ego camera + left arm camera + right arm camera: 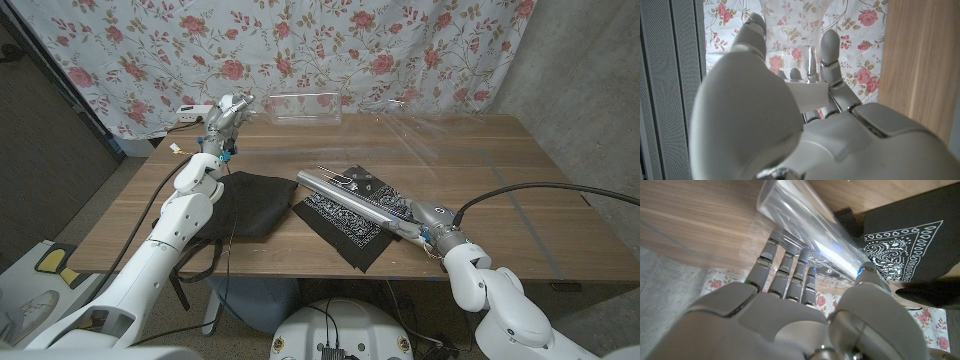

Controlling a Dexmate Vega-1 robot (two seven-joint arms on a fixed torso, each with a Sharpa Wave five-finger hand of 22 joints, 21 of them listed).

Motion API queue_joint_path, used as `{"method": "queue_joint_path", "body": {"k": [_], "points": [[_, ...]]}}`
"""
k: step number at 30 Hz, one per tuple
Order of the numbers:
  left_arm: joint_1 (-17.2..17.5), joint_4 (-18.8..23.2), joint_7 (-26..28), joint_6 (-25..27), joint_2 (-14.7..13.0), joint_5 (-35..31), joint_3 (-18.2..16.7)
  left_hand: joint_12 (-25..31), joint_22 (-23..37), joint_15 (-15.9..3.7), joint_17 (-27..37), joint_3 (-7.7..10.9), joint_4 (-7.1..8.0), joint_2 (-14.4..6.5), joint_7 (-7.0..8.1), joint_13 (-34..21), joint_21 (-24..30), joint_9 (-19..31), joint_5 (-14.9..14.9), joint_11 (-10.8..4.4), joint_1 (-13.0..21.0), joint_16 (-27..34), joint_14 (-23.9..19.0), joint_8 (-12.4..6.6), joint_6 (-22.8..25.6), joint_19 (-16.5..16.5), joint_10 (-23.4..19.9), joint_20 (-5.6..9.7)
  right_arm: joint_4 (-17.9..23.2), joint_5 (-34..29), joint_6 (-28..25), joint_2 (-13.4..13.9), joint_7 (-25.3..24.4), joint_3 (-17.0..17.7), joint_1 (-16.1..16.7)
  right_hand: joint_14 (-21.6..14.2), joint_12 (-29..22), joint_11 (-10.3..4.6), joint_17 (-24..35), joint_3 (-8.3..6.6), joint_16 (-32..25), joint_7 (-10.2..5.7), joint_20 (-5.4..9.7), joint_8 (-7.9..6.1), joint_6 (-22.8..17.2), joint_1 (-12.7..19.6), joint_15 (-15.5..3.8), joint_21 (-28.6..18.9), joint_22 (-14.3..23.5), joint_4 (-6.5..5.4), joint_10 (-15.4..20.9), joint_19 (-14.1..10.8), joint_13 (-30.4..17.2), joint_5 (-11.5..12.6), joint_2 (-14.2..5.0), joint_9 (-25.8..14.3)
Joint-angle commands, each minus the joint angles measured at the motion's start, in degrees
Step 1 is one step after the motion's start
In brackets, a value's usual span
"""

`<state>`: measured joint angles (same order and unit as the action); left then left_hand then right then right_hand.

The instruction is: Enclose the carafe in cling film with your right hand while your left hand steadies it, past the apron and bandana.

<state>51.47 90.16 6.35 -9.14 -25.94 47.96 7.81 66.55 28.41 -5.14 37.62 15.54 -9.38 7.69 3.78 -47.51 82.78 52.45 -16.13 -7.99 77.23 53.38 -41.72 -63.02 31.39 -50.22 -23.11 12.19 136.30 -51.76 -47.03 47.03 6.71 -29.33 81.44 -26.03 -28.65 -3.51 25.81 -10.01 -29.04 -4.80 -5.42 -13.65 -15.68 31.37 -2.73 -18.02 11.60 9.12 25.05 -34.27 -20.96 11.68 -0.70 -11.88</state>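
The clear carafe [305,105] is held above the table's far edge, in front of the flowered curtain. My left hand [228,113] is raised to its left, fingers closed partway on it. My right hand [428,222] grips one end of the cling film roll [345,193], which lies slantwise over the black patterned bandana [352,222]. In the right wrist view the roll [810,225] sits between fingers and thumb, over the bandana [910,240]. A loose clear sheet of film [440,140] spreads from the roll toward the far right. The black apron [245,205] lies left of the bandana.
A white power strip [188,111] sits behind my left hand at the table's far left corner. The wooden table [500,240] shows bare wood at the right and near the front edge. The curtain [400,50] hangs close behind the carafe.
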Motion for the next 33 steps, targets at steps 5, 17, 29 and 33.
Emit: {"method": "queue_joint_path", "body": {"k": [5, 17, 29, 33], "points": [[-0.28, -0.52, -0.27, 0.15, 0.07, 0.11, 0.21, 0.44, -0.01, -3.23, 0.15, 0.42, 0.12, -15.82, 0.3, 0.0, 0.47, 0.05, -0.51, -0.28, 15.47, 26.29, -3.15, -1.43, 0.13, 0.28, -0.25, 0.58, -0.02, -4.36, -2.51, -0.12, 8.59, -1.87, -1.6, 0.52, -0.77, 0.0, 1.04, -4.17, 0.97, 0.19, -0.12, 1.36, 2.05, 6.52, -7.16, -0.14, 0.22, 0.93, -2.02, 0.21, -1.04, 0.23, -3.34, -0.31], [-0.45, -0.89, -0.28, -0.02, 0.23, 0.08, 0.3, 0.74, -0.23, -3.22, -0.12, 0.51, 0.11, -15.81, 0.3, 0.1, 0.63, -0.36, -0.54, -0.41, 15.42, 26.41, -3.16, -1.78, 0.05, 0.43, -0.16, 0.57, 0.05, -5.64, -2.75, 0.11, 12.83, -1.82, -2.24, 1.79, -0.81, -0.28, 0.77, -8.14, 3.47, 0.18, -0.16, 2.22, 4.45, 12.81, -7.31, 0.1, 0.08, 1.65, -4.7, 1.0, -1.7, 1.65, -3.76, -0.48], [-0.64, -1.09, -0.3, 0.03, 0.34, 0.15, 0.46, 1.05, -0.34, -3.47, -0.26, 0.58, 0.08, -15.78, 0.47, 0.18, 0.88, -0.36, -0.56, -0.45, 15.39, 26.6, -3.21, -2.28, -0.24, 0.42, -0.12, 0.57, -1.05, -7.74, -3.03, -0.35, 17.57, -2.96, -4.07, 1.56, -0.98, -0.56, 0.58, -10.96, 4.77, 0.22, 0.29, 2.42, 5.99, 17.21, -7.65, 0.0, -0.06, 1.77, -5.39, 0.75, -1.95, 2.43, -3.8, -0.57], [-0.66, -1.08, -0.23, 0.02, 0.31, 0.05, 0.51, 1.09, -0.4, -3.5, -0.23, 0.58, 0.09, -15.78, 0.58, 0.28, 0.94, -0.56, -0.56, -0.31, 15.36, 26.68, -3.09, -2.35, -0.22, 0.4, -0.08, 0.57, -1.12, -7.83, -3.11, -0.36, 19.75, -2.9, -4.67, 2.17, -0.57, -0.46, 0.4, -12.82, 5.82, 0.35, 0.4, 2.62, 7.62, 20.03, -7.35, 0.02, -0.18, 1.87, -6.41, 0.73, -1.89, 3.44, -3.87, -0.62]]}}
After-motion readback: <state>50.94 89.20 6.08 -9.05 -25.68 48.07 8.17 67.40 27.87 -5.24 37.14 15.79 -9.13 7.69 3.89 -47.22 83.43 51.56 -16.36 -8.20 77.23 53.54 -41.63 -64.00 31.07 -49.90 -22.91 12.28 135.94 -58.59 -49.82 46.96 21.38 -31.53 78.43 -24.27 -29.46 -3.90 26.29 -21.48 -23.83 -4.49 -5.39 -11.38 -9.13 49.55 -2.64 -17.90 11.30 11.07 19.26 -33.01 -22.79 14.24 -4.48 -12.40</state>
